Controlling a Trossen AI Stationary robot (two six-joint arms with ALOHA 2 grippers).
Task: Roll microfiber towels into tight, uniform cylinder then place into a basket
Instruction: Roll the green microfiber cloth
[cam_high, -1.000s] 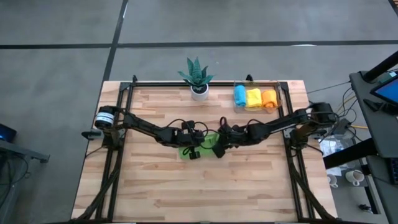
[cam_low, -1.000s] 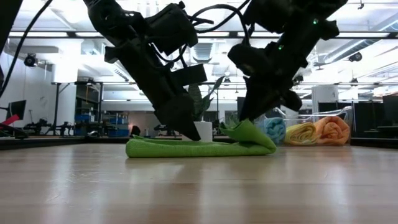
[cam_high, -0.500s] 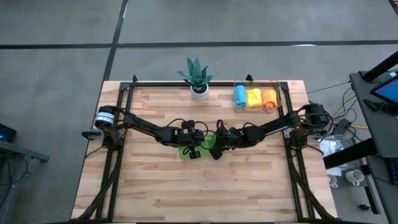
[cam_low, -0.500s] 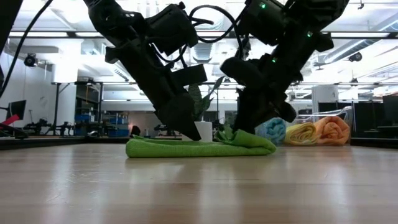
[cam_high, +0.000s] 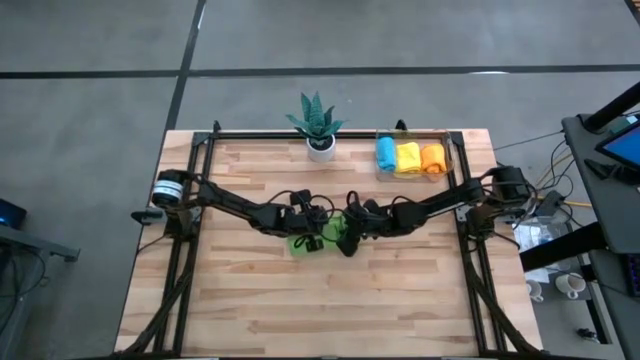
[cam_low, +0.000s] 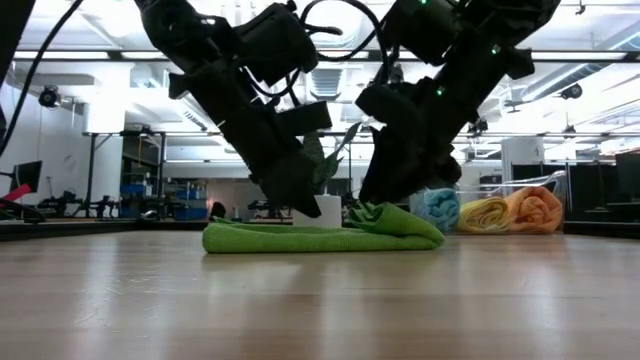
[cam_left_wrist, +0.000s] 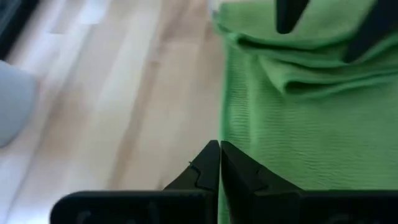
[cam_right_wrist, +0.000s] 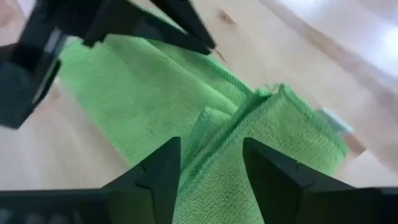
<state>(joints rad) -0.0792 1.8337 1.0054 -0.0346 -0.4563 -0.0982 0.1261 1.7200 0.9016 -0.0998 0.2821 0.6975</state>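
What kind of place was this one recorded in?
Likely an open robotics lab or workshop: a wooden table on a bare concrete floor, workbenches and equipment behind, and exposed ceiling lights.

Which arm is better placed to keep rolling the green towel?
Probably right: its open end effector straddles the towel's folded end, while the shut left end effector hovers just above the towel.

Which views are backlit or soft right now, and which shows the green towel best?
Low view: ceiling lights behind leave both arms as silhouettes. Left wrist view: wood soft, shut left tool sharp against the green microfiber towel. Right wrist view: best, evenly lit folds between the open right tool.
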